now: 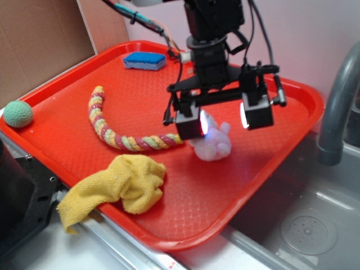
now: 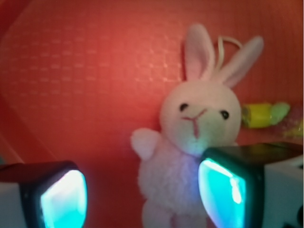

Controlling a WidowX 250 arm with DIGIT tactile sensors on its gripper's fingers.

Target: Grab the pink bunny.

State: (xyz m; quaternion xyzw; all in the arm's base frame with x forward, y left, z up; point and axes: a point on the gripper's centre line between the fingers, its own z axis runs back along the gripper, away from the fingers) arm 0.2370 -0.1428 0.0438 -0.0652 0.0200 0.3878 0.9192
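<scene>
We hang our gripper (image 1: 224,119) right over the pink bunny (image 1: 213,142), just right of centre in the exterior view, and the jaws stand wide apart with nothing between them. The bunny lies on the red tray (image 1: 292,121), and from the wrist view (image 2: 197,142) it sits just right of the frame's centre, face up toward the lens, ears pointing to the top. We judge the wide spread is there to straddle that plump body before closing, and the low hover still leaves the pads above it.

Look at the lit pads (image 2: 222,187): the right-hand one in the wrist frame already overlaps the bunny's flank, while the left-hand one sits well apart over bare tray. So the toy looks off-centre in the gap; whether that pad is touching fur, we cannot tell.

The rope toy (image 1: 121,135) curls across the tray's left half, its frayed end just beside the bunny, likely close enough to be nudged. A yellow cloth (image 1: 121,188) droops over the near rim, a blue sponge (image 1: 144,61) rests at the top, a green ball (image 1: 18,113) sits in the tray's left corner.

Much of the bunny hides behind the finger block in the exterior view, and its feet are cut off at the wrist frame's bottom.
</scene>
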